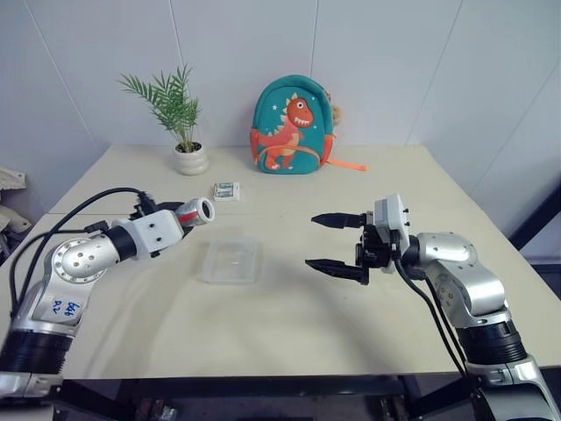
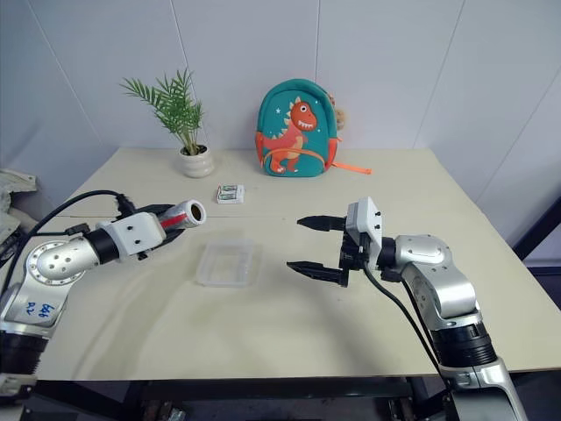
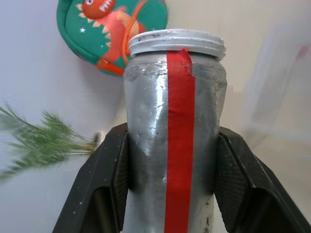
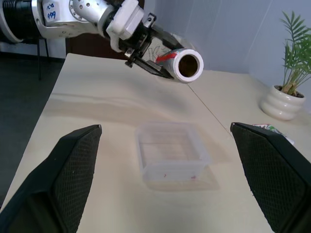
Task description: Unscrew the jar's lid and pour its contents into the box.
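Note:
My left gripper (image 1: 180, 218) is shut on the jar (image 1: 195, 211), a silvery cylinder with a red stripe, held level above the table. The jar's dark round mouth (image 4: 189, 65) is uncovered and points across the table, above and to the left of the box (image 1: 232, 260). The box is a shallow clear tray on the table between my arms. The lid is out of view. I cannot make out the contents inside the dark mouth; a few tiny reddish specks (image 4: 165, 175) lie in the box. My right gripper (image 1: 311, 241) is open and holds nothing, level, right of the box, pointing left.
A white plant pot (image 1: 190, 159) with a green plant stands at the back left. A teal dinosaur backpack (image 1: 292, 124) leans on the wall at the back centre. A small green-and-white packet (image 1: 227, 190) lies behind the box.

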